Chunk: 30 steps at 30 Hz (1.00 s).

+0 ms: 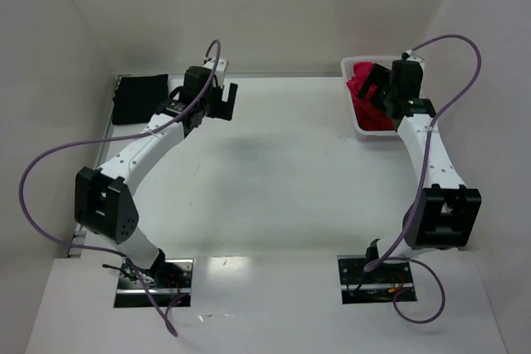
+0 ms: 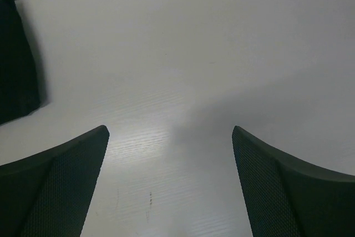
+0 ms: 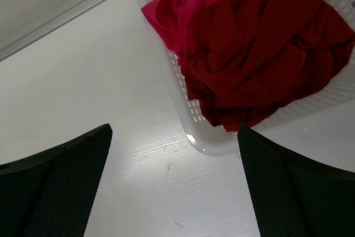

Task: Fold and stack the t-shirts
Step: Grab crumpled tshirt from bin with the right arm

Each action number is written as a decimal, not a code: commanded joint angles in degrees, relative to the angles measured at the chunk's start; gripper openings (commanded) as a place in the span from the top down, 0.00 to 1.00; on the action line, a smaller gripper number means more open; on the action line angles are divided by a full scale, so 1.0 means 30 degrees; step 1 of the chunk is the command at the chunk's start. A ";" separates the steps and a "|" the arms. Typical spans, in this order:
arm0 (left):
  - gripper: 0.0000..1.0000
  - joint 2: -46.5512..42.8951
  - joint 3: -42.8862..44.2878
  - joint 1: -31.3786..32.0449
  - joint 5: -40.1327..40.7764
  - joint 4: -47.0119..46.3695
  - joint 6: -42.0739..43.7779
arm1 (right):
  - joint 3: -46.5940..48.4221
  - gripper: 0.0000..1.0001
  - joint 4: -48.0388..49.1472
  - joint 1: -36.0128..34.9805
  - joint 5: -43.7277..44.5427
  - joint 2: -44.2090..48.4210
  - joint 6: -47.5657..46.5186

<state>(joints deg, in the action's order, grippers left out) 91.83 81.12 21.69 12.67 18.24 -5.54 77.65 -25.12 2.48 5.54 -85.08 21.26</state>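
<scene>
While two claws (image 2: 170, 129) (image 3: 175, 129) gape, two t-shirts (image 3: 266, 54) (image 3: 169, 9) in one basket (image 3: 191, 137), one black t-shirt (image 1: 138, 99).

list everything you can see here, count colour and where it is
black t-shirt: 1, black, lying flat at the table's far left
crimson t-shirt: 1, dark red, crumpled in the basket
magenta-pink t-shirt: 1, bright pink, crumpled in the basket beside the crimson one
basket: 1, white plastic lattice, far right of the table
table: 1, white
cables: 2, purple, one looping off each arm
left arm: 1, white and black, reaching far left
right arm: 1, white and black, reaching far right
left gripper: 1, black, open over bare table
right gripper: 1, black, open above the basket
</scene>
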 commanded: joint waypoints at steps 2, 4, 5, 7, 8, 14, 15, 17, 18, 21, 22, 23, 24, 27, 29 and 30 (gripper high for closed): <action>0.00 0.1291 0.1606 0.0210 -0.0210 0.0037 -0.1433 | 0.0133 0.00 -0.0211 0.0433 -0.0232 0.1172 -0.0435; 0.00 0.2021 0.2166 0.0210 0.0082 0.0684 -0.1727 | -0.0365 0.00 0.0199 0.0433 -0.0236 0.1610 -0.0435; 0.00 0.2229 0.2342 0.0210 0.0085 0.1181 -0.1727 | -0.0539 0.00 0.0462 0.0433 -0.0439 0.1611 -0.0435; 0.00 0.2405 0.2547 0.0210 -0.0267 0.1362 -0.1727 | -0.0540 0.00 0.0697 0.0433 -0.0441 0.1816 -0.0872; 0.00 0.2407 0.2549 0.0210 -0.0267 0.1362 -0.1727 | -0.0279 0.00 0.0699 0.0433 0.0197 0.1816 -0.0874; 0.00 0.2407 0.2491 0.0210 -0.4305 0.0717 -0.3775 | 0.4344 0.00 -0.0500 0.0433 0.2749 -0.1284 -0.2542; 0.00 0.2610 0.2694 0.0210 -0.5209 0.0543 -0.3778 | 0.5860 0.00 -0.0502 0.0433 0.3246 -0.1811 -0.2776; 0.00 0.3108 0.3308 0.0210 -0.5482 0.0976 -0.3981 | 0.7768 0.00 -0.0736 0.0433 0.3717 -0.3626 -0.3535; 0.00 0.3516 0.3630 0.0210 -0.5482 0.1213 -0.4389 | 0.8215 0.00 -0.0969 0.0433 0.3893 -0.4271 -0.3772; 0.00 0.3960 0.4540 0.0210 -0.6271 0.1828 -0.4569 | 0.8891 0.00 -0.1410 0.0609 0.5005 -0.6616 -0.5293; 0.00 0.3960 0.4541 0.0210 -0.6447 0.1830 -0.4569 | 0.8893 0.00 -0.1410 0.0609 0.5357 -0.7056 -0.5704; 0.00 0.3960 0.4541 0.0036 -0.6449 0.1830 -0.4569 | 0.8893 0.00 -0.1671 0.0609 0.6549 -0.7757 -0.5911; 0.00 0.3960 0.4541 0.0035 -0.6681 0.1830 -0.4569 | 0.8893 0.00 -0.1674 0.0609 0.7112 -0.7764 -0.5913; 0.00 0.3960 0.4367 -0.0141 -0.6859 0.1830 -0.4393 | 0.8192 0.00 -0.2316 0.0609 0.7327 -0.7939 -0.5738; 0.00 0.3960 0.4366 -0.0579 -0.7033 0.1830 -0.4393 | 0.7172 0.00 -0.2699 0.0609 0.5841 -0.7736 -0.4541; 0.00 0.3960 0.4366 -0.0581 -0.7035 0.1830 -0.4393 | 0.6701 0.00 -0.2699 0.0841 0.5075 -0.7734 -0.3782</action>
<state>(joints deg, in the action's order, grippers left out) 103.42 92.71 21.30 -6.37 24.12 -18.22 100.29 -31.14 3.81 22.92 -110.43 6.50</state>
